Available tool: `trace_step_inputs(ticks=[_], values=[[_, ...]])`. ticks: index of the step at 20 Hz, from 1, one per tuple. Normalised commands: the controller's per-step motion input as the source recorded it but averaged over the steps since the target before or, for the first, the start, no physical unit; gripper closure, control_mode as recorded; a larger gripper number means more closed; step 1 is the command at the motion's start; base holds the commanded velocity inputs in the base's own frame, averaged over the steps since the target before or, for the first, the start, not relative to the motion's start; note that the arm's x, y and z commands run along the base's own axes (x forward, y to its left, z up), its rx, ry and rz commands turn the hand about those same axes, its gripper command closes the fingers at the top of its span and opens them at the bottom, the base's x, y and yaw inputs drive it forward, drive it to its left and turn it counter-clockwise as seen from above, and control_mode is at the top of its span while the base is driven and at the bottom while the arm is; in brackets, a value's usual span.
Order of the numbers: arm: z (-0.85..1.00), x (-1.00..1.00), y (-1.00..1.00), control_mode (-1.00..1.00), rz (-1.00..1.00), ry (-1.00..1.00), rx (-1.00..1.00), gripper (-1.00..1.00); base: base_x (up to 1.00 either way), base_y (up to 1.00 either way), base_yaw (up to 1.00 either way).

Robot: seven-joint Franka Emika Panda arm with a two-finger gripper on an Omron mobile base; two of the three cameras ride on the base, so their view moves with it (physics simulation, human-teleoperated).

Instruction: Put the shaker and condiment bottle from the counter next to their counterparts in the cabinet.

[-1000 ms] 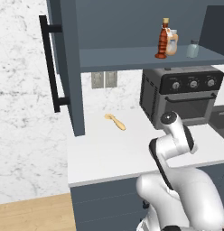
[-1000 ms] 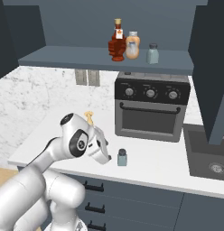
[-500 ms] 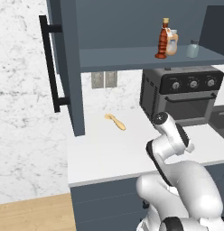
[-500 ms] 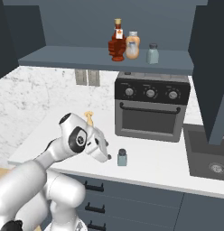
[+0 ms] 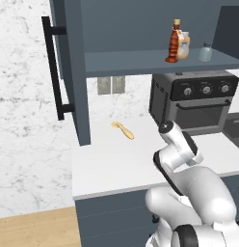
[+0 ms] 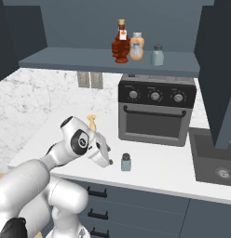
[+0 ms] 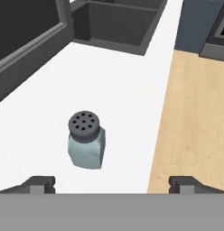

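The small blue-grey shaker (image 7: 86,145) with a dark holed cap stands upright on the white counter (image 6: 154,169), near its front edge. My gripper (image 7: 112,185) hovers just short of it, open, with nothing between its fingertips (image 7: 39,184). The shaker (image 6: 125,162) also sits just right of my hand in the right base view. The dark red condiment bottle (image 6: 120,42) stands on the cabinet shelf (image 6: 89,62), touching or nearly touching the pale orange bottle (image 6: 137,46). A second shaker (image 6: 157,55) stands to their right.
A black toaster oven (image 6: 157,109) sits on the counter under the shelf. A wooden utensil (image 5: 124,130) lies toward the back wall. The sink (image 6: 215,162) is to the right. The open cabinet door (image 5: 68,72) with its black bar handle hangs at the left.
My arm's upper joint has swung a little to the left in the left base view. The shaker and the bottles on the shelf have not moved.
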Motion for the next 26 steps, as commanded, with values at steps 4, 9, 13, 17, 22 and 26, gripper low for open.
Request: trace_step_inputs(ticks=[4,9,13,17,22,26], values=[[-0.06,0.00,0.03,-1.00,-0.02,0.00,-0.04,-1.00,0.00,0.00,0.00],[-0.16,0.21,0.05,-1.00,0.00,0.00,0.00,-1.00,0.00,0.00,0.00],[-0.16,0.24,0.03,-1.00,0.00,0.00,0.00,-1.00,0.00,0.00,0.00],[-0.06,0.24,0.00,-1.00,0.00,0.00,0.00,-1.00,0.00,0.00,0.00],[-0.04,0.16,-0.10,-1.00,0.00,0.00,0.00,-1.00,0.00,0.00,0.00],[-0.14,0.03,-0.30,-1.00,0.00,0.00,0.01,-1.00,0.00,0.00,0.00]])
